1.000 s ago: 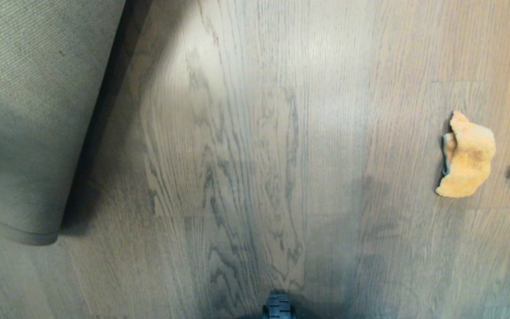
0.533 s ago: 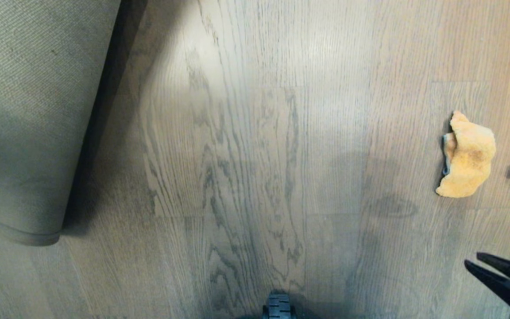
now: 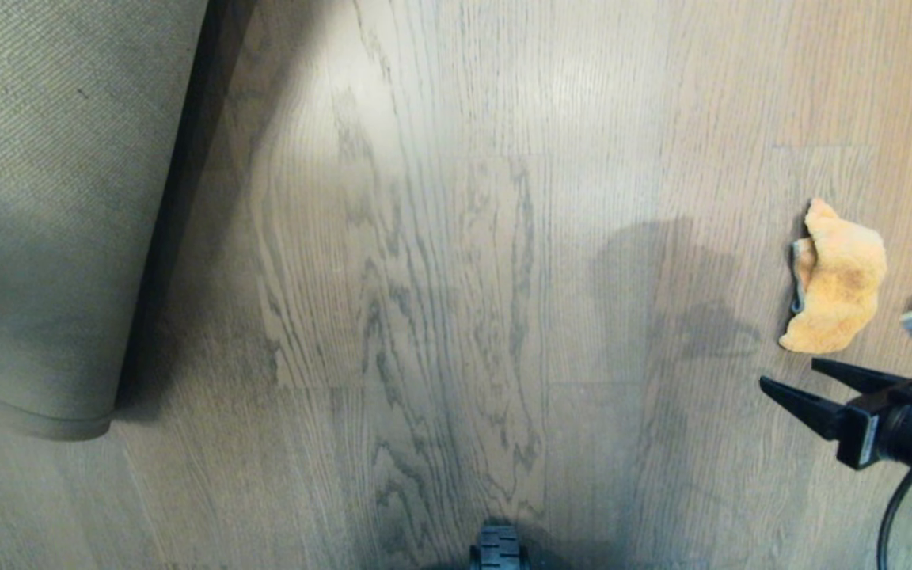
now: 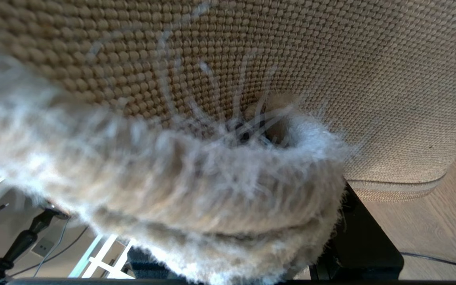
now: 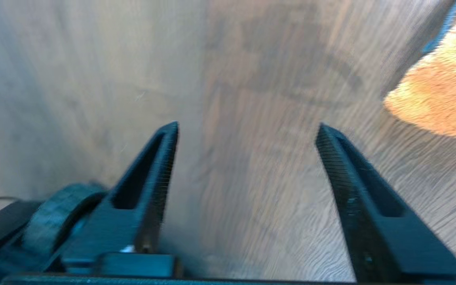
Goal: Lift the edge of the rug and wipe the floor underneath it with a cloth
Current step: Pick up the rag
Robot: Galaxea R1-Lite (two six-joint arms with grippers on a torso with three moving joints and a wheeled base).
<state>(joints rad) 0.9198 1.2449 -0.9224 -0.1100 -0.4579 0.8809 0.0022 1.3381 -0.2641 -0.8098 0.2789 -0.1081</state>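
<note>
We hold the rug (image 3: pixel 44 214) lifted at our left, its ribbed tan backing turned up over the floor (image 3: pixel 440 261); our left gripper (image 4: pixel 251 134) is buried in pile, its jaws clenched on the rug edge. Our right gripper (image 3: pixel 792 378) hangs low at the right edge of the head view, jaws spread wide and empty. The orange cloth (image 3: pixel 836 277) lies crumpled on the bare planks just beyond those jaws, not touching them.

Orange cloth (image 3: pixel 836 277) – brown grey-streaked wood-grain floor (image 3: pixel 456 277) – tan woven rug (image 3: pixel 52 198) backing.
</note>
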